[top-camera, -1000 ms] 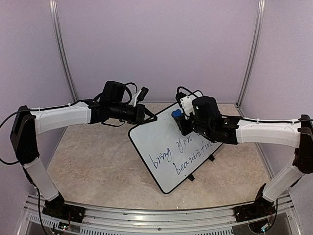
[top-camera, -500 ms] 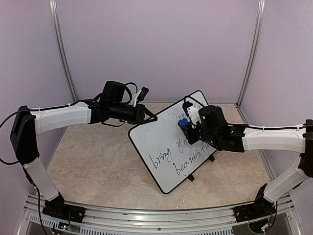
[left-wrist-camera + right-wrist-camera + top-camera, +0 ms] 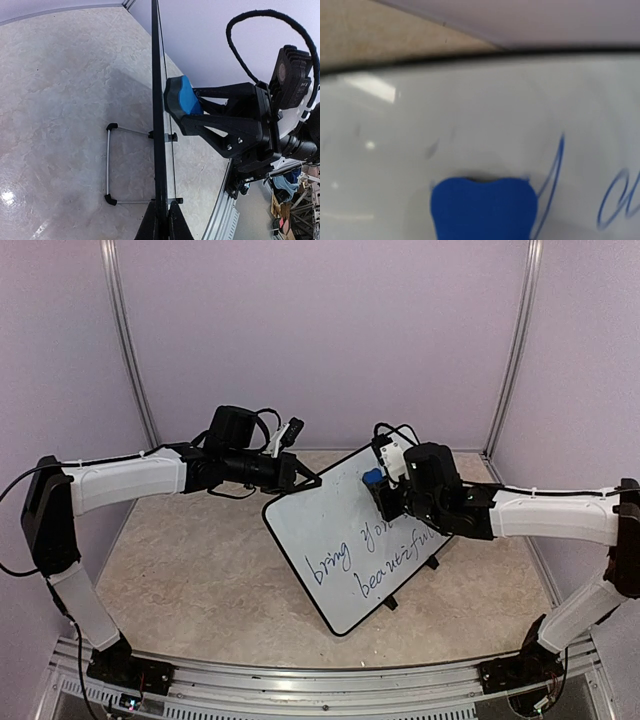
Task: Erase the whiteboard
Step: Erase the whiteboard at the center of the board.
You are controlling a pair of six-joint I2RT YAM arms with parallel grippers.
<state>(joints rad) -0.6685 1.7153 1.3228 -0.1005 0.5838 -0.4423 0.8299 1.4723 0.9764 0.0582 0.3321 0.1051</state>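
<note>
The whiteboard (image 3: 320, 525) stands tilted at mid-table, with blue handwriting across its lower half. My left gripper (image 3: 312, 481) is shut on the black rim at its upper left corner. In the left wrist view the board shows edge-on (image 3: 158, 100), pinched between that gripper's fingers (image 3: 150, 225). My right gripper (image 3: 380, 490) is shut on a blue eraser (image 3: 372, 478) and presses it flat against the board's upper face. The right wrist view shows the eraser (image 3: 482, 207) on the white surface (image 3: 470, 115), beside a blue stroke (image 3: 555, 170). Its own fingers are out of that frame.
Behind the board, a wire stand (image 3: 108, 165) rests on the beige tabletop. Two black clip feet (image 3: 390, 602) sit at the board's lower right edge. Purple walls close in at the back and sides. An aluminium rail (image 3: 300, 680) runs along the near edge.
My right gripper slid the eraser down and right over the board, then back up a little. The left arm and the board stayed put.
</note>
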